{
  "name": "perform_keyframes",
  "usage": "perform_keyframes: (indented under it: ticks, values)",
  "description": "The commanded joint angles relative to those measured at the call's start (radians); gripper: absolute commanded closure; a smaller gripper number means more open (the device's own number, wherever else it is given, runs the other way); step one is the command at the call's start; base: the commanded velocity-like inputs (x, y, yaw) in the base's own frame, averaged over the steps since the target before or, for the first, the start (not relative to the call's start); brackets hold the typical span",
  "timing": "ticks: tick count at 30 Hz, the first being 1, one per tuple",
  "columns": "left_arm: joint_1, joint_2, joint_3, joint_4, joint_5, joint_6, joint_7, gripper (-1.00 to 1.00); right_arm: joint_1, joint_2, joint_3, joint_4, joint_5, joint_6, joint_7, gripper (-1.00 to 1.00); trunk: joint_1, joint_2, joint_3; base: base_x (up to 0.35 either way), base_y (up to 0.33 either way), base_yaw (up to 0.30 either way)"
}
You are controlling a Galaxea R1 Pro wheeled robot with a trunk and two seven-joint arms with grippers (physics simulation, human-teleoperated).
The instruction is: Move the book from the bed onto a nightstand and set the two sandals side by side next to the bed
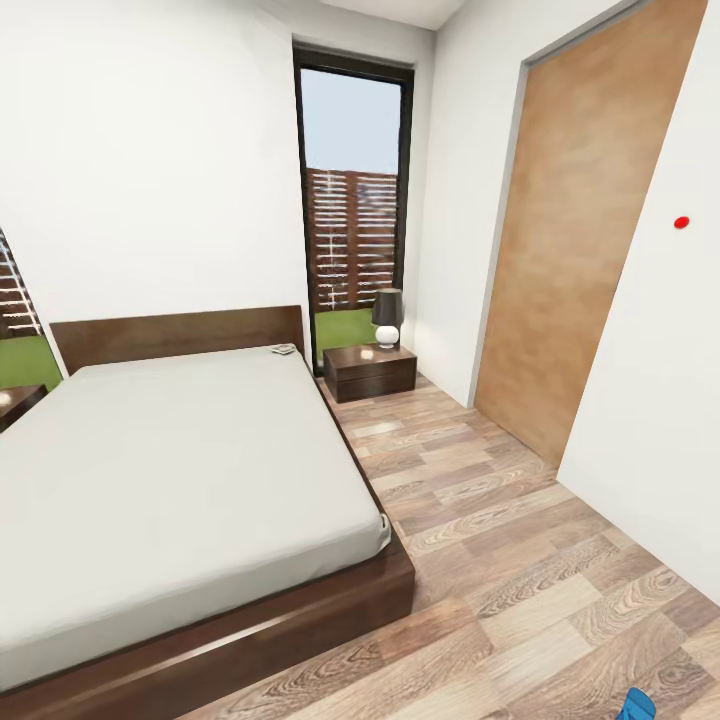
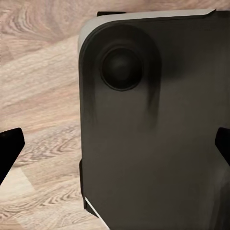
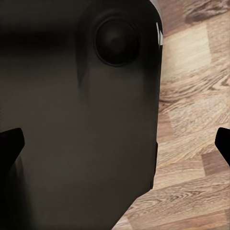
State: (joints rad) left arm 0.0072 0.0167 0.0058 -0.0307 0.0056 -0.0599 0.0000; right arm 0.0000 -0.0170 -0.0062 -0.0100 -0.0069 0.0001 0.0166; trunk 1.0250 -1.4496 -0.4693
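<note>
Sandal [image 1: 634, 705] in bright blue shows only as a small part at the lower edge of the head view, on the wooden floor [image 1: 500, 560], well apart from the foot of the bed.

Both hands are near the robot's own dark base [image 2: 158, 143], pointing down at the floor. In the left wrist view the two fingertips [image 2: 9, 146] of the left gripper [image 2: 115, 148] stand at the two sides of the picture, wide apart, with nothing between them except the base and the planks below. In the right wrist view the right gripper [image 3: 115, 146] is the same: its fingertips [image 3: 10, 143] are wide apart and hold nothing, and the dark base [image 3: 81, 120] is behind them.

Next comes the bed [image 1: 180, 480], low, with a dark brown frame and a plain pale grey mattress. At the far corner of the mattress, close to the headboard [image 1: 180, 335], lies a small flat thing [image 1: 284, 350]; it may be the book, but it is too small to tell.

Just beside that corner stands a dark brown nightstand [image 1: 370, 372], with a lamp [image 1: 387, 318] on top. A corner of another dark nightstand [image 1: 15, 402] is at the other side of the bed.

Farthest are a tall dark-framed window [image 1: 352, 200] and, on the right wall, a light wooden door [image 1: 585, 230].
</note>
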Motion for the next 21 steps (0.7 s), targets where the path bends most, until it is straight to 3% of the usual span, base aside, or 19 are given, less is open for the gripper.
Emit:
perform_keyframes:
  ticks: [1, 8, 21]
  values:
    - [0.000, 0.000, 0.000, -0.001, 0.001, -0.001, 0.000, -1.00, 0.000, 0.000, 0.000, -0.001, -0.001, 0.000, 0.002, -1.00, 0.000, 0.000, -0.001, 0.000, 0.000, -0.036]
    - [0.000, 0.001, 0.000, -0.001, 0.001, -0.001, 0.000, -1.00, 0.000, -0.001, 0.000, -0.001, 0.001, 0.000, 0.002, -1.00, 0.000, 0.000, -0.001, 0.000, 0.000, -0.085]
    - [0.000, 0.000, 0.000, -0.001, 0.001, -0.001, 0.000, -1.00, 0.000, -0.001, 0.000, -0.001, 0.001, 0.000, 0.002, -1.00, 0.000, 0.000, -0.001, 0.000, 0.000, -0.189]
